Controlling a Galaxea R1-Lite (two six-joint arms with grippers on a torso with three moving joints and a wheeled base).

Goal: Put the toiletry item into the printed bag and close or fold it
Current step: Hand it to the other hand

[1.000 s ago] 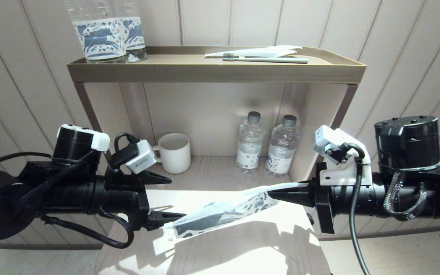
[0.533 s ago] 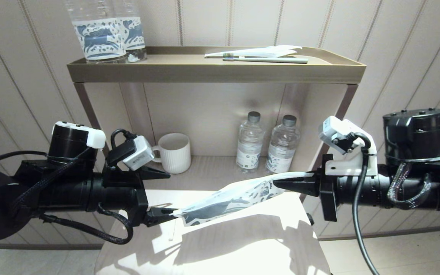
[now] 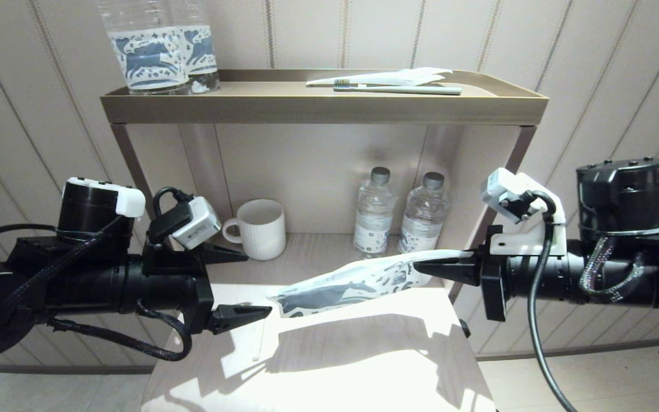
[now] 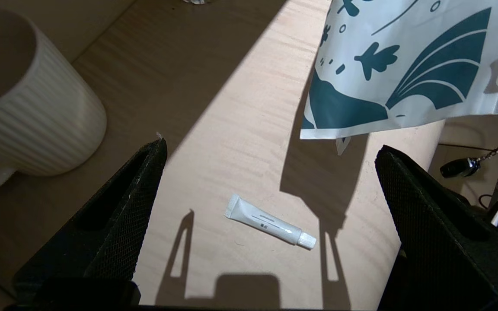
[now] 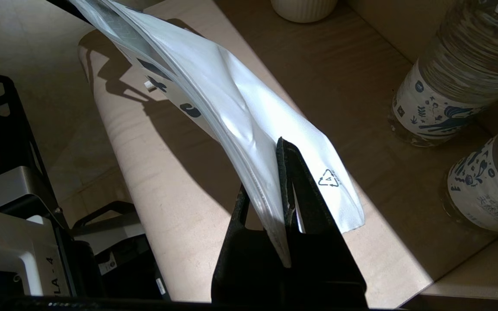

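a small white tube (image 4: 270, 222) lying on the pale tabletop (image 3: 364, 366) is shown whole only in the left wrist view, between the spread fingers; in the head view only a thin pale strip is seen at that spot. a recycling mark on the pouch's plain white back is given by the right wrist view alone. the slim white toothbrush with the black head cannot be made out in any view; whether it lies inside the pouch cannot be told.

on the left, the left gripper (image 3: 246, 283) is held level above the table's near left part, its fingers spread wide and nothing gripped. the ribbed white mug (image 3: 261, 229) stands just behind it on the lower shelf. the free corner of the printed bag (image 3: 352, 283) hangs just beside the lower finger tip, apart from it, with open air between. the bag is stretched slantwise above the table, clear of the surface, its shadow cast below. open tabletop is left in front of and beneath it, up to the near edge.

behind, two small water bottles (image 3: 401, 214) stand on the lower shelf. on the top tray (image 3: 324, 109), two large labelled bottles (image 3: 158, 48) stand at the left and a grey-green toothbrush (image 3: 398, 88) lies at the right beside a white wrapper.

on the right, the right gripper (image 3: 421, 267) is clamped on the bag's right end, the jaws pressed together over the sheet.
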